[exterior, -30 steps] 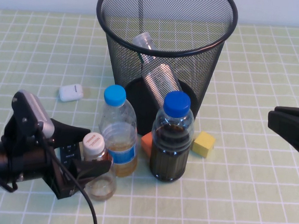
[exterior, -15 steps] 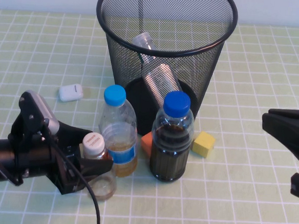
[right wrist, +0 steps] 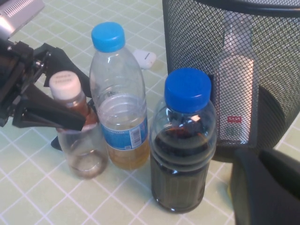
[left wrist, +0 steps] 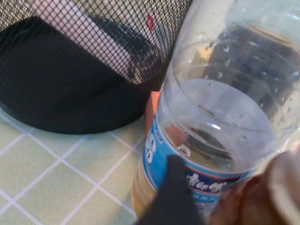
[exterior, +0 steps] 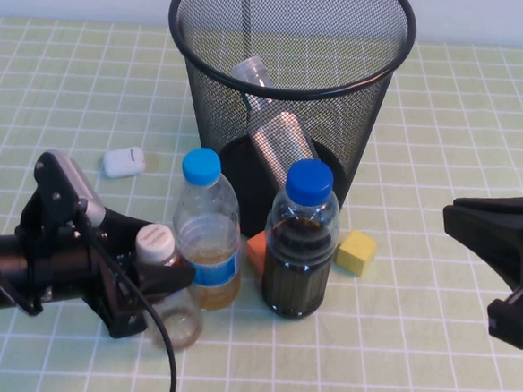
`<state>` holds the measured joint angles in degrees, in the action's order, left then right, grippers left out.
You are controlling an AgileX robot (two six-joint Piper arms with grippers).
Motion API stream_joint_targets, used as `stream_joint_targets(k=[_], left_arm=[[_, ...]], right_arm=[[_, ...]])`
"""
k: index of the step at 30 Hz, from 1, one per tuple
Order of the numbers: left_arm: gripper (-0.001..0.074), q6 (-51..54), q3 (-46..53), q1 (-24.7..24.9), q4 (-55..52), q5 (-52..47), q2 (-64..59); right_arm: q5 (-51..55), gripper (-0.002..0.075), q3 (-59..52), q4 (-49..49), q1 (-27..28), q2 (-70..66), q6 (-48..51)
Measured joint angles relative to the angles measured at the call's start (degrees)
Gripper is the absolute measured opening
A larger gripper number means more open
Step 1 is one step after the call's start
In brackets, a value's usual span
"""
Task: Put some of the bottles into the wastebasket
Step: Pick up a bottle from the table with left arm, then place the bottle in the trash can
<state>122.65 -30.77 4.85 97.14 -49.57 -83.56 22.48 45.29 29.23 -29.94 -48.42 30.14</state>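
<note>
Left gripper (exterior: 152, 283) clamped on the short bottle (exterior: 167, 288) on the desk (exterior: 394, 349), beside two blue-capped bottles (exterior: 207, 231) before the wastebasket (exterior: 286, 99), one bottle (exterior: 271, 120) inside, right gripper (exterior: 496, 239) spread, empty, right side.

Left gripper (right wrist: 70, 119) jaws clamp the short bottle (right wrist: 79, 131).

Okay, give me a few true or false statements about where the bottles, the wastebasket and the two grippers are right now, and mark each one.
1. One bottle already lies inside the wastebasket. True.
2. The left gripper is closed around the short white-capped bottle. True.
3. The right gripper holds a blue-capped bottle. False: it holds nothing, off to the right.
4. The dark blue-capped bottle lies on its side. False: it stands upright.
</note>
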Motion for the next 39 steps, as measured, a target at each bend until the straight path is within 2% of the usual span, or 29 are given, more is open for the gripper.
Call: stream_joint_targets(k=[6,11,19,22,25,29,34,39], left_arm=[[0.0287,0.00,-0.03,0.00,0.00,-0.71,0.00],[0.0292,-3.54,-0.03,0.00,-0.71,-1.84,0.49],[0.0292,-19.26,-0.03,0.00,-10.61,2.45,8.99],[0.0292,-28.20,-0.77,0.00,-16.54,4.29,15.22],[0.0292,-42.13,-3.51,0.00,-26.55,5.26,21.25],[0.0292,-57.27,-10.13,0.00,-38.83,4.83,27.88],[0.0292,-73.23,-24.73,0.00,-50.50,0.30,29.01],[0.0292,-79.60,-40.84,0.00,-57.02,-3.84,23.09]], right_arm=[[0.23,0.0000,0.00,0.00,0.00,0.00,0.00],[0.50,0.0000,0.00,0.79,0.00,0.00,0.00],[1.07,0.0000,0.00,1.28,0.00,0.00,0.00],[1.07,0.0000,0.00,1.28,0.00,0.00,0.00],[1.07,0.0000,0.00,1.28,0.00,0.00,0.00],[0.17,0.0000,0.00,1.28,0.00,0.00,0.00],[-0.05,0.0000,0.00,1.28,0.00,0.00,0.00],[-0.05,0.0000,0.00,1.28,0.00,0.00,0.00]])
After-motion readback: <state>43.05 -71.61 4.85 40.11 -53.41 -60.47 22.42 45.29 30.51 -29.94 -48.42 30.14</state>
